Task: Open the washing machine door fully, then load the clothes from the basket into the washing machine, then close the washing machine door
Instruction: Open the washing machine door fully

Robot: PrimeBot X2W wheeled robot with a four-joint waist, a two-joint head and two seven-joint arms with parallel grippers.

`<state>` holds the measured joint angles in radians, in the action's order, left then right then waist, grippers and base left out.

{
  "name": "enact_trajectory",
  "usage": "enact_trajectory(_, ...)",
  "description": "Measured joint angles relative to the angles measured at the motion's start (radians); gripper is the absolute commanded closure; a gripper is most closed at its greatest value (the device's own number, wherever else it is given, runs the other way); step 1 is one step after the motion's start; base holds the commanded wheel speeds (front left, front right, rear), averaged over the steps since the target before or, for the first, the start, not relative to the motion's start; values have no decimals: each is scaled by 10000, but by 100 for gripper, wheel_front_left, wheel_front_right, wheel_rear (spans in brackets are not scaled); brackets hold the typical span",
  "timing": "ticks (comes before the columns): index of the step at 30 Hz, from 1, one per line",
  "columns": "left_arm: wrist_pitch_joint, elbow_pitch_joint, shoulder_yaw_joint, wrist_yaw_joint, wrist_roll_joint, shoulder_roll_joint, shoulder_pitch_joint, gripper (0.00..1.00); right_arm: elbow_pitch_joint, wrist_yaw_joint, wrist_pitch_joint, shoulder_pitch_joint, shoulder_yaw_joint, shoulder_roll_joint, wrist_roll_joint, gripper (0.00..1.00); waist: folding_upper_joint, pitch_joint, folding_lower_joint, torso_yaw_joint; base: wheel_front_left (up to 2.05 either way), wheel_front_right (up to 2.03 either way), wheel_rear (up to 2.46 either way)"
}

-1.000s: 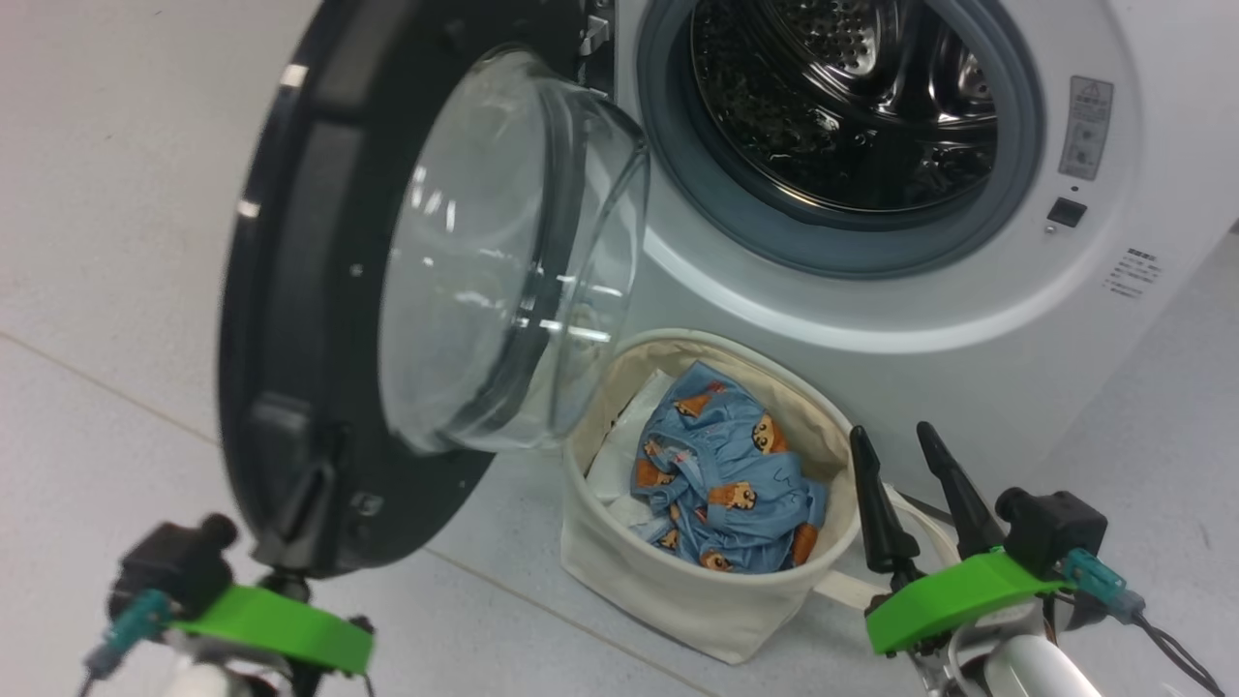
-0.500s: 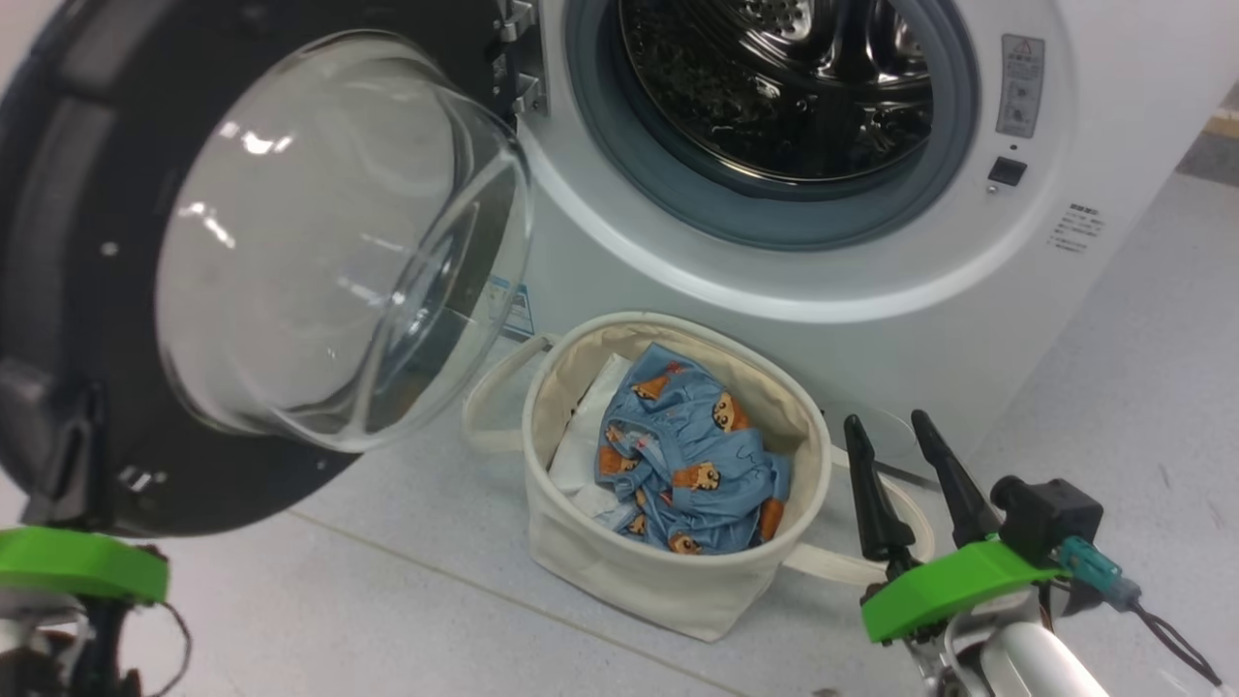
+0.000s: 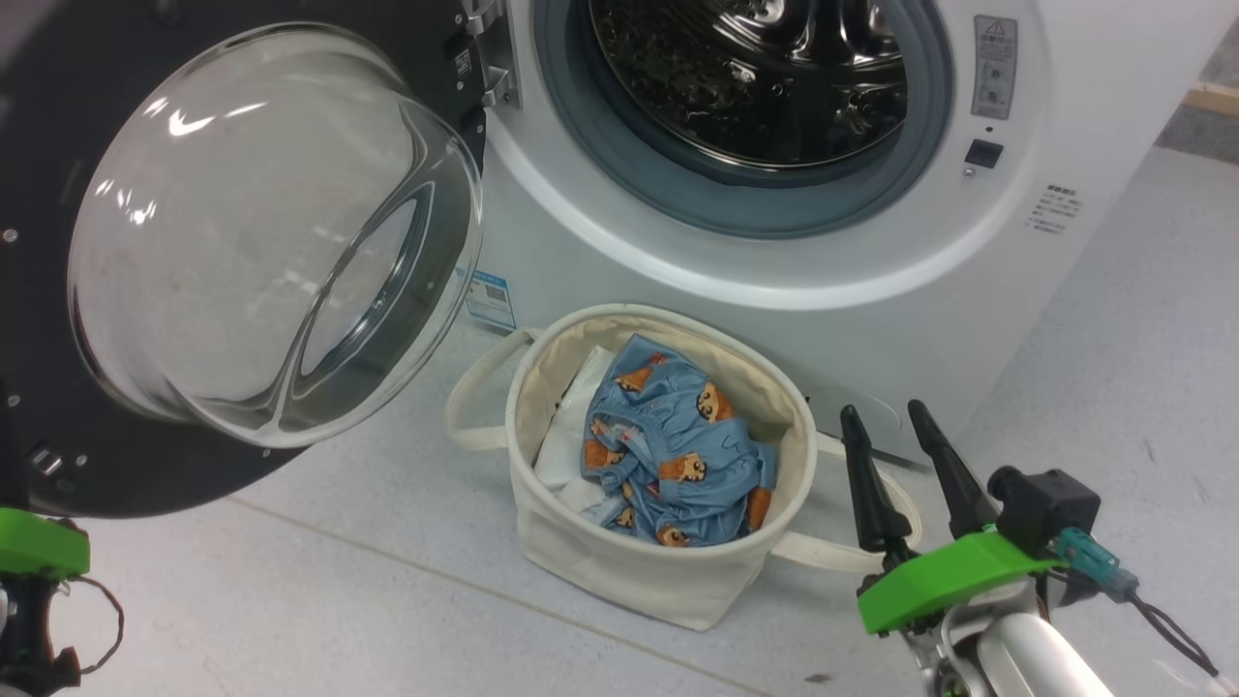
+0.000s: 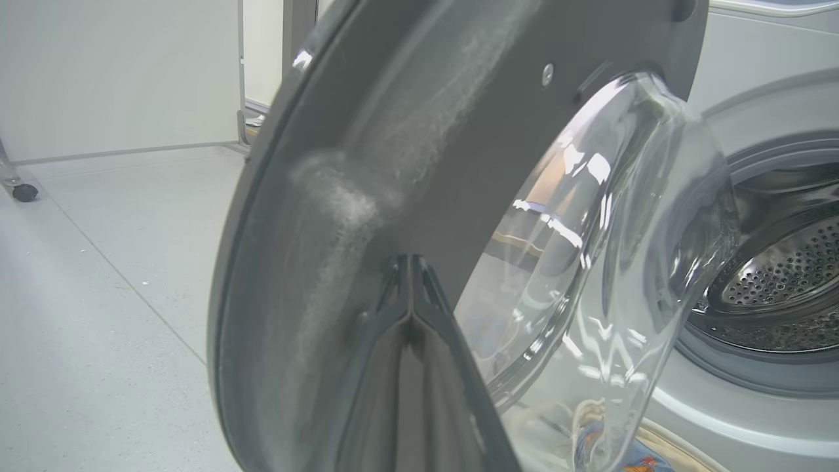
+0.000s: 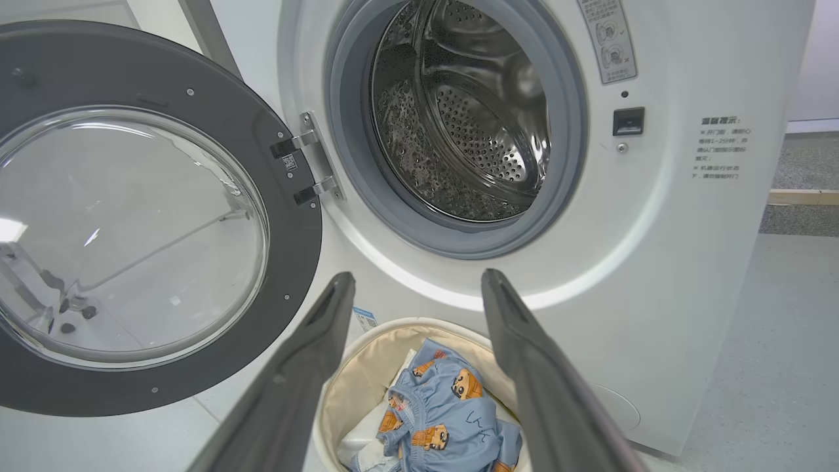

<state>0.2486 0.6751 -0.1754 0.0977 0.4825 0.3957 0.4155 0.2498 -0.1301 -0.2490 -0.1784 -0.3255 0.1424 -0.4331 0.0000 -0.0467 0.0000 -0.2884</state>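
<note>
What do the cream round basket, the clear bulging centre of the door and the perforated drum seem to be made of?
Small round cream basket: apparently canvas, matte, with soft folds and sewn loop handles.
Bulging clear door centre: glass or clear plastic, glossy; it reflects lights.
Perforated drum: likely polished steel, mirror-like.

Head view: a plain white cloth point(image 3: 566, 436) near seven o'clock, a pale strip point(image 3: 1215, 99), perhaps wood, at two o'clock.
</note>
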Motion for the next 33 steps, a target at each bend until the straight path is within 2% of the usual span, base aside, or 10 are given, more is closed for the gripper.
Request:
enact_trajectory(4,2,-4,13,54,-2,-12,16,100,-4,0,0,-17,6,-50,-2,0,0,-84,0,-46,0,0,0)
enact_trajectory(5,4,-27,13,54,-13,-21,15,79,-10,0,0,-22,23,-59,0,0,0,-101,0,-63,0,0,0)
enact_trajectory(6,4,-102,33,69,-73,-35,9,0,-12,0,0,-23,56,-61,0,0,0,-118,0,-82,0,0,0)
enact_trajectory(13,12,-1179,132,100,-159,-408,-216,0,-31,0,0,-35,153,-61,2,0,0,-119,0,-238,0,0,0)
enact_trajectory(20,-36,-2723,1185,190,-90,-1129,-1220,0,-161,0,0,-67,142,-61,6,0,0,-12,0,-208,0,0,0)
enact_trajectory(27,-416,-3992,1613,255,130,-1325,-1850,0,-263,0,0,-81,142,-58,19,0,0,3,0,442,0,0,0)
enact_trajectory(33,-662,-4167,1555,75,309,-1419,-2192,0,-261,0,0,-250,100,15,90,0,0,-19,0,1362,0,0,0)
